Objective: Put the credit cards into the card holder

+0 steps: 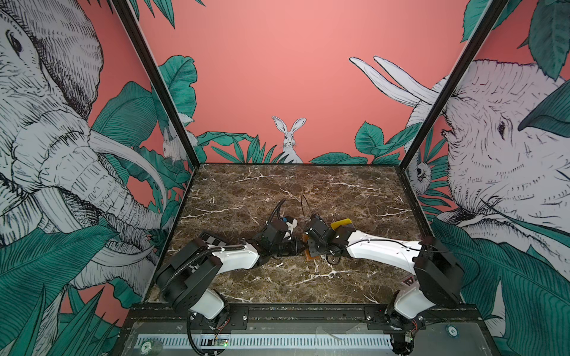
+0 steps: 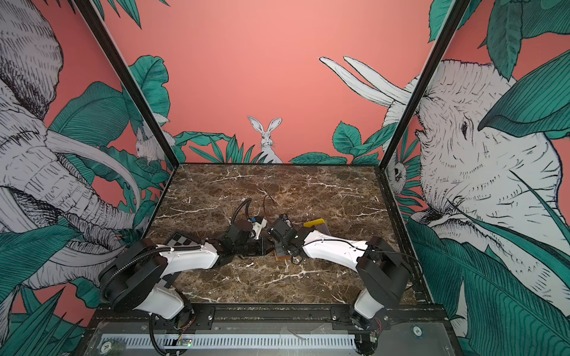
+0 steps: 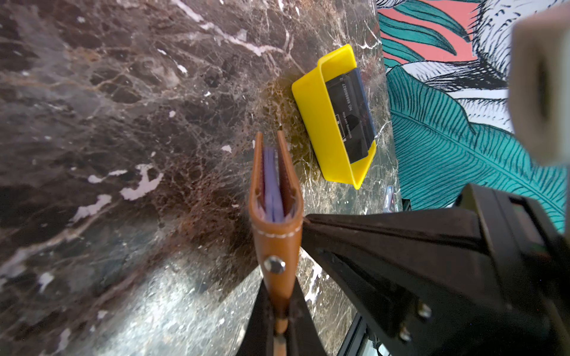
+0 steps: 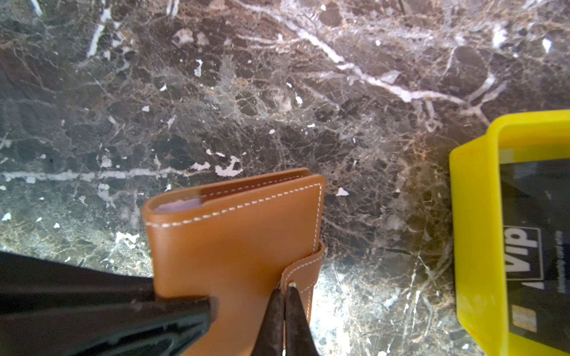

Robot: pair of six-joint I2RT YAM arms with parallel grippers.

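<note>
The tan leather card holder (image 3: 276, 240) is held up above the marble, slightly parted, with bluish sleeves showing inside. My left gripper (image 3: 280, 326) is shut on its lower leather edge below the metal snap stud. My right gripper (image 4: 285, 288) is shut on the snap tab at the holder's (image 4: 234, 243) corner. In both top views the two grippers meet mid-table over the holder (image 1: 311, 255) (image 2: 282, 256), which is mostly hidden by them. The black credit cards (image 4: 536, 246) with white "Vip" lettering lie in a yellow tray (image 4: 475, 231), apart from the holder; the left wrist view shows these cards (image 3: 350, 114) too.
The yellow tray (image 1: 340, 222) (image 2: 314, 222) sits just behind my right forearm, close to the holder. A black-and-white checkerboard card (image 1: 212, 239) lies under my left arm. Printed walls close in the brown marble table (image 1: 293, 191) on three sides.
</note>
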